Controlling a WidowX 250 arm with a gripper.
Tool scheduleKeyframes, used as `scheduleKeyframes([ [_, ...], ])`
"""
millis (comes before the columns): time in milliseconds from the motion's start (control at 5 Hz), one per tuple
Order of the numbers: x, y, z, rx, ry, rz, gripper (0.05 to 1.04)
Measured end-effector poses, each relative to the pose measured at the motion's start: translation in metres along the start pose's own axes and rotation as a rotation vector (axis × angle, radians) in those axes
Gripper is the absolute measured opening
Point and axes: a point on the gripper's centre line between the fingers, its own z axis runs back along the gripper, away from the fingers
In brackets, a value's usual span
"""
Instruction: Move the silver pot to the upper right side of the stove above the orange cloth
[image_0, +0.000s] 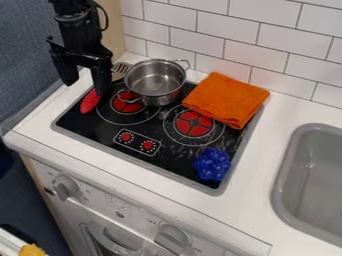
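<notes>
Camera view: silver pot (155, 84) sits toward the black stovetop's (175, 159) rear, below white tile (227, 27).
Orange cloth (226, 100) blankets the upper right corner; gripper (85, 89) hangs, fingers apart, near red-handled utensil (89, 101).

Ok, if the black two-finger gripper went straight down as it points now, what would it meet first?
Probably the elongated red object on the left of the black stovetop, though depth under the gripper is unclear.
</notes>
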Motion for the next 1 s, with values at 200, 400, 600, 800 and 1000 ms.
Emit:
scheduleKeyframes([
  [200, -0.002, -0.002, -0.009, -0.013, 0.03, 0.004, 1.0],
  [400, 0.009, -0.003, -0.02, -0.023, 0.071, 0.064, 1.0],
  [600, 0.04, -0.006, -0.019, -0.03, 0.052, 0.098, 1.0],
  [800, 0.063, -0.007, -0.019, -0.034, 0.04, 0.124, 1.0],
  [1000, 0.08, -0.007, -0.024, -0.023, 0.036, 0.138, 1.0],
])
